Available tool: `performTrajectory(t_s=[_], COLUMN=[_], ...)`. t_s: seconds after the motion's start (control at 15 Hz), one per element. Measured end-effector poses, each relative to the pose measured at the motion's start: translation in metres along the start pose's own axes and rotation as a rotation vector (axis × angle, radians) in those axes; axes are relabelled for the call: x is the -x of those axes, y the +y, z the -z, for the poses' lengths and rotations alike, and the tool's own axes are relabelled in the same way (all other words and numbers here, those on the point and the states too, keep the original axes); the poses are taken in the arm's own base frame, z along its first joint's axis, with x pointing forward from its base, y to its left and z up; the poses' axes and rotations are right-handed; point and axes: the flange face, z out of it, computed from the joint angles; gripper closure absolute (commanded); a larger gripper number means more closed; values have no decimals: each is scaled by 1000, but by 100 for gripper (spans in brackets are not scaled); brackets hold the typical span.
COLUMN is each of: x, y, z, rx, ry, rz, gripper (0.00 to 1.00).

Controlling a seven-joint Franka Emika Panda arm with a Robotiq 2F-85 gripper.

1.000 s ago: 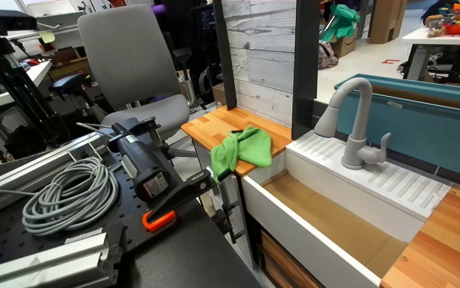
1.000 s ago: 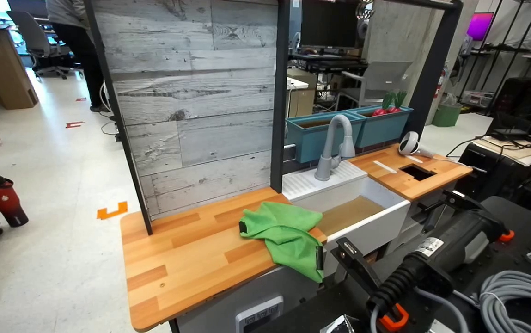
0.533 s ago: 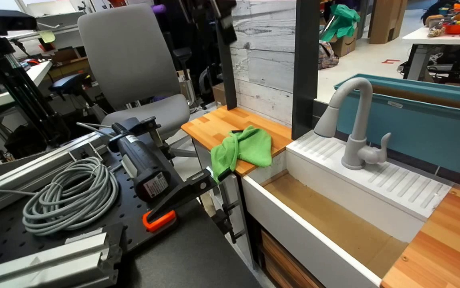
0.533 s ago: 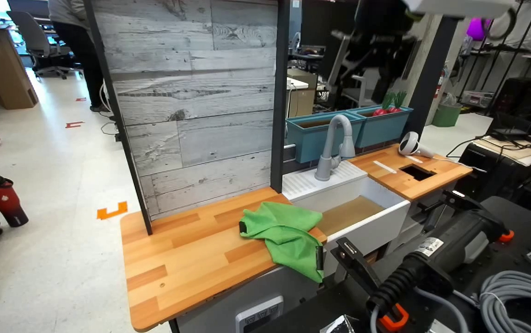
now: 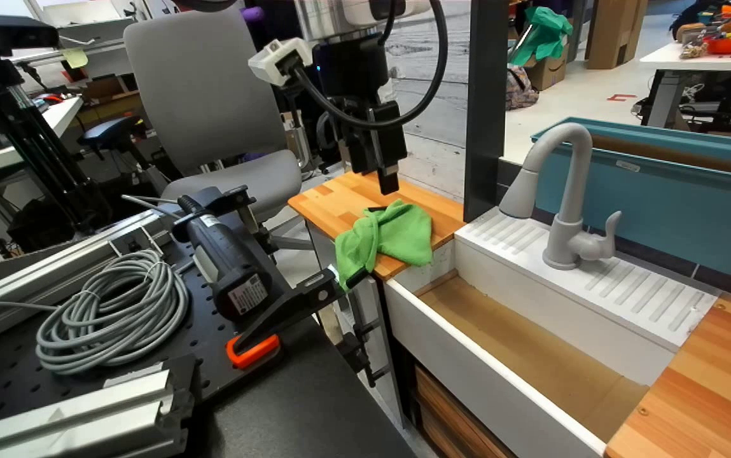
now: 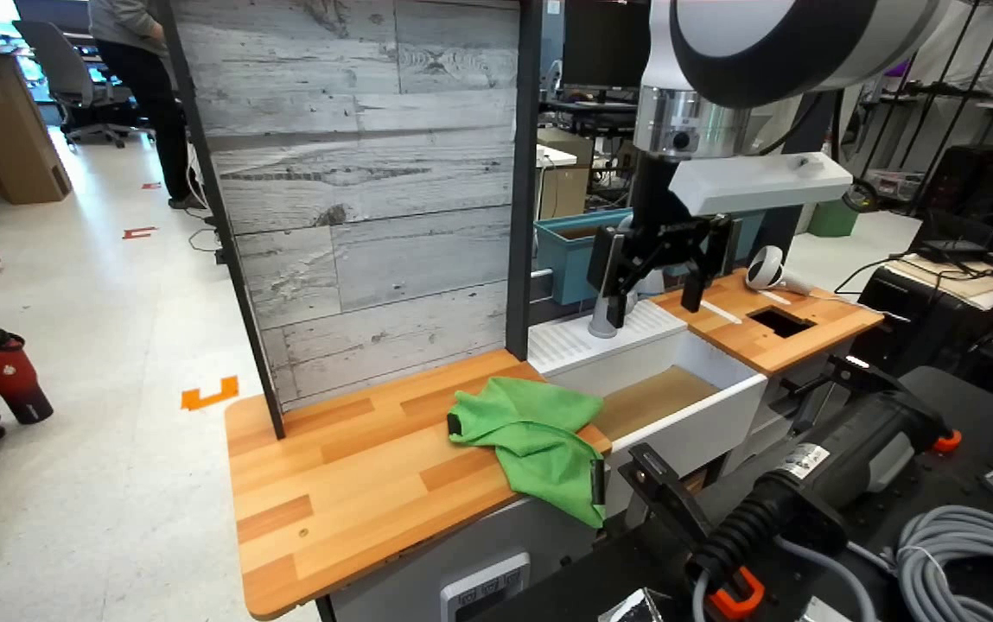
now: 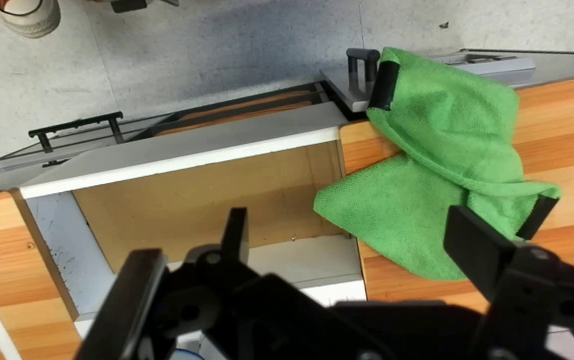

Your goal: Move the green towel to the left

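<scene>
The green towel (image 6: 531,432) lies crumpled on the wooden counter (image 6: 358,484) beside the sink. One end hangs over the counter's front edge. In an exterior view the towel (image 5: 403,232) also shows near the sink corner. In the wrist view the towel (image 7: 446,150) has black strips at two ends, and one corner reaches over the sink edge. My gripper (image 6: 653,307) is open and empty, pointing down, held above the counter and sink height, apart from the towel. It also shows in an exterior view (image 5: 389,184). In the wrist view its fingers (image 7: 349,225) are wide apart, the right one overlapping the towel.
The white sink (image 6: 695,423) with a grey faucet (image 5: 572,191) adjoins the counter. A wood-plank panel (image 6: 358,173) with black posts rises behind. Teal planters (image 5: 658,197) stand behind the sink. A black tool (image 5: 225,261) and clamps are on the black table in front.
The arm has come into view from above and lowered, with the gripper now over the counter and sink area. The towel has not moved.
</scene>
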Motion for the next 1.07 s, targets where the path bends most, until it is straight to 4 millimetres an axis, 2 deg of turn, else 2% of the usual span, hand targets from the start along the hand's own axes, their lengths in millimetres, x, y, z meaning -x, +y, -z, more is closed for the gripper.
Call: performTrajectory(t_s=[0.33,0.47,0.6,0.8,0.93,1.07], x=[-1,-3,-8,-18,-27,-38], y=[-3,-15,-35,-68,-82,-87], z=[-1,-9,-25,-62,-86,-109], rx=[1,-6,-10,-18,-21,-25], ry=[-1,-12,-30,-61,-77,-87], rz=[-5,2,25,60,76,83], gripper=[0,0,0,0,0,0])
